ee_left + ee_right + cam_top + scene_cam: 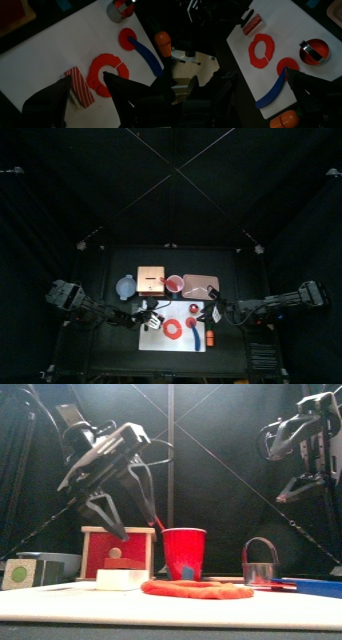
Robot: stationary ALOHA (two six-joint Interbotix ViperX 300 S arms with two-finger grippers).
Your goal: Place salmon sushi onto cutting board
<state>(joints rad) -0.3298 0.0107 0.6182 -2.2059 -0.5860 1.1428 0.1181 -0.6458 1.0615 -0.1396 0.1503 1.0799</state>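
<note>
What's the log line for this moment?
left gripper: open, above salmon sushi | salmon sushi: lying on cutting board beside red ring | right gripper: raised, over right edge of board

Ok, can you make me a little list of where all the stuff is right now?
sushi: lying on the white board, next to the red ring
left claw: open, over the sushi, holding nothing
right claw: up high at the right side, over the edge of the board
blue stick: by the red disc
red cup: standing behind the board
job: sushi looks placed
</note>
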